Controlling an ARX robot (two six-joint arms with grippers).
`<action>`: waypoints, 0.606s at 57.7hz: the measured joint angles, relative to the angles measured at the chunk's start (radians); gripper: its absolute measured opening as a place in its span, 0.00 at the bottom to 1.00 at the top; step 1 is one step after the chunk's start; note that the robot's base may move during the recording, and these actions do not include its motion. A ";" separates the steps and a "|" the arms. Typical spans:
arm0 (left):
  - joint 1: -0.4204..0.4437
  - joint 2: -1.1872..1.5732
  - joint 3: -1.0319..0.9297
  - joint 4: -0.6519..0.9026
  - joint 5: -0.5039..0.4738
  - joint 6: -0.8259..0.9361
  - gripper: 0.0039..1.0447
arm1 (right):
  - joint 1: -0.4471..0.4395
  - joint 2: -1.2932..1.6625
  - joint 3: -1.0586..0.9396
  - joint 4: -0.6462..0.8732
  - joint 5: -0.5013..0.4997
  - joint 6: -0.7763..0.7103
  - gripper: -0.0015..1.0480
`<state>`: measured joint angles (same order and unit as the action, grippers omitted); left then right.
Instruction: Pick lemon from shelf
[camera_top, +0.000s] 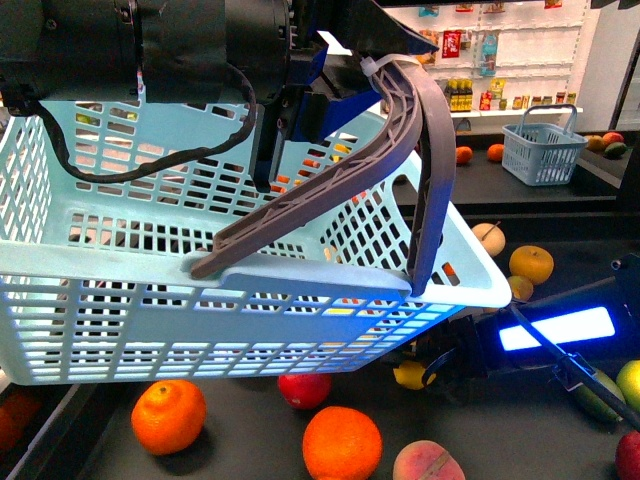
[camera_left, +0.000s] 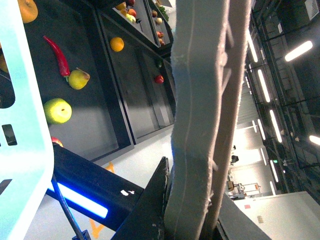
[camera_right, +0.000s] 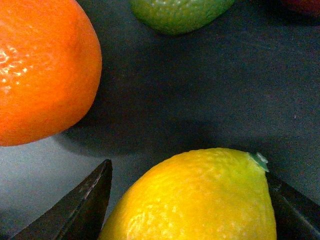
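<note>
The yellow lemon lies on the dark deck of the shelf, and my right gripper is shut on it, one black finger on each side. In the front view the lemon peeks out below the basket, with the right gripper reaching in from the blue-lit arm. Up high, my left gripper is shut on the grey basket handle. The light blue basket hangs from it and hides much of the shelf.
A large orange and a green fruit lie close to the lemon. Two oranges, a red apple and a peach rest on the front deck. A small basket stands at the back right.
</note>
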<state>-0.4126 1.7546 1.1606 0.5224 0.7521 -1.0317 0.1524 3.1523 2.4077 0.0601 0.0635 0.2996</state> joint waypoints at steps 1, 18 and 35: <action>0.000 0.000 0.000 0.000 0.000 0.000 0.09 | 0.000 0.000 -0.001 0.002 0.000 0.000 0.70; 0.000 0.000 0.000 0.000 0.000 0.000 0.09 | -0.012 -0.081 -0.154 0.064 0.003 -0.001 0.68; 0.000 0.000 0.000 0.000 0.000 0.000 0.09 | -0.149 -0.505 -0.737 0.345 0.018 -0.103 0.68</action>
<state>-0.4126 1.7546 1.1606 0.5224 0.7521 -1.0317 0.0032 2.6476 1.6707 0.4049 0.0818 0.1963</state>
